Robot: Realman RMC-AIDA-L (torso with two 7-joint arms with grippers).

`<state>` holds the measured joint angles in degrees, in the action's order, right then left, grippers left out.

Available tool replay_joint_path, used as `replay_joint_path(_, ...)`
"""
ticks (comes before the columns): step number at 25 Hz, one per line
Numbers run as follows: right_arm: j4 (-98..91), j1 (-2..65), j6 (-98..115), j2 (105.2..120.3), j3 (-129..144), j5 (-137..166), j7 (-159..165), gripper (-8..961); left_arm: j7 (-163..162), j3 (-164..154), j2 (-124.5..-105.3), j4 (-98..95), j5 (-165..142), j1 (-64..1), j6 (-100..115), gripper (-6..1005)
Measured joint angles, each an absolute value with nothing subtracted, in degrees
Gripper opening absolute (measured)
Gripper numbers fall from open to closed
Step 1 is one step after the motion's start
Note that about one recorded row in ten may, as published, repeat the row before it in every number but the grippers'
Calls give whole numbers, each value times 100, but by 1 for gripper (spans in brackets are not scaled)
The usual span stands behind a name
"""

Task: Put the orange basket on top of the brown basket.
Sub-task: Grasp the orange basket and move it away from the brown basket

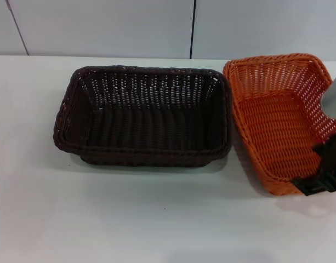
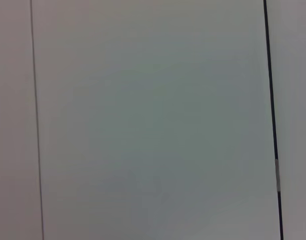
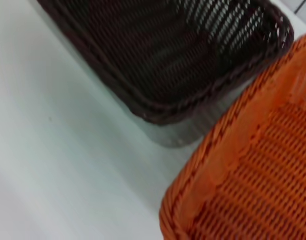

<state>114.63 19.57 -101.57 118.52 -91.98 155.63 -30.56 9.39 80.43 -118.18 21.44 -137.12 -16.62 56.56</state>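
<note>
Orange basket [image 1: 272,129], brown basket [image 1: 143,118]: woven wicker-style; table [image 1: 129,219] smooth, matt white.

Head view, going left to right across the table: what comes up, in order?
Bare white table → brown basket → orange basket → right gripper at the orange basket's near right corner.

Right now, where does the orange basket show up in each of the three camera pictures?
Head view: the orange basket sits at the right edge, beside the brown basket, with the right hand at its near right corner.
Left wrist view: not in it; only a pale wall shows.
Right wrist view: the orange basket fills the lower right corner.
Shared landmark: the brown basket, next to the orange one in both views.
</note>
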Motion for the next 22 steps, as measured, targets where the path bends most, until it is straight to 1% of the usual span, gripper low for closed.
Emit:
replay_joint_path(9,10562,2124,-9913,11873,-9010,15832,-3156,676,929,8106,-11811,2145,-13710,-1681,5590,813)
replay_joint_path(14,9906,2330,-9617,11885,-8929,16068,-3213,669,928,8119,-11805,2145,-13710,-1696,5549,813)
replay_joint_path(22,9592,2479,-9413,11889,-8686,16561,-3203,658,924,8191,-11803,2032,-13711,-1786,5438,813)
